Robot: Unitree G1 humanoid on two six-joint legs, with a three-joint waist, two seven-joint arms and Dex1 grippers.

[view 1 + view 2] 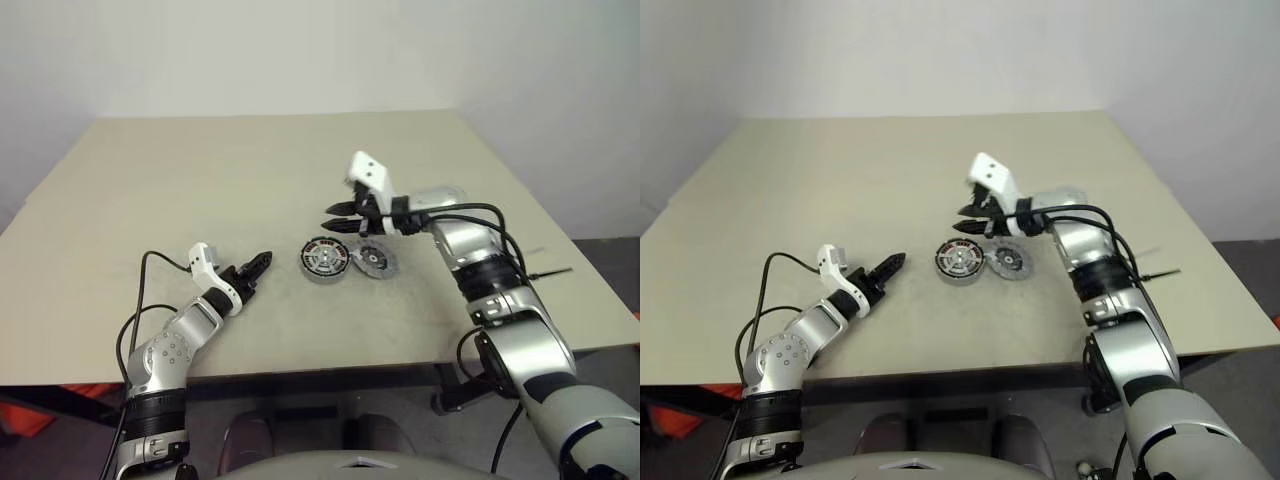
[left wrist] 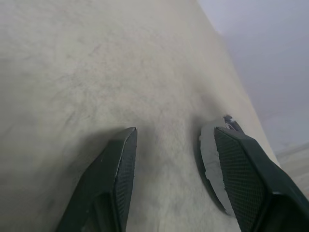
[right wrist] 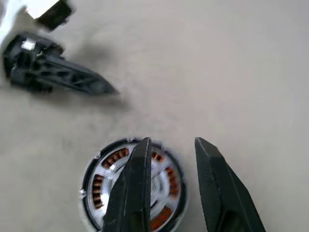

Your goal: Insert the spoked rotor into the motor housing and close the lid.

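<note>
The motor housing [image 1: 323,258] lies near the middle of the table, a dark-rimmed puck with copper windings [image 3: 104,181]. Silvery spokes cross its top, so the spoked rotor [image 3: 113,166] appears to sit inside it. The lid [image 1: 377,261], a flat grey notched disc with a dark centre, lies on the table against the housing's right side. My right gripper [image 1: 332,219] hovers just above and behind the housing, open and empty, pointing left. My left gripper [image 1: 264,262] rests low at the housing's left, apart from it, open and empty; the housing's rim [image 2: 212,174] shows behind one finger.
The beige table [image 1: 200,170] stretches far behind and to the left of the parts. Its front edge [image 1: 330,365] runs well in front of the housing. A black cable [image 1: 150,262] loops off my left arm over the tabletop.
</note>
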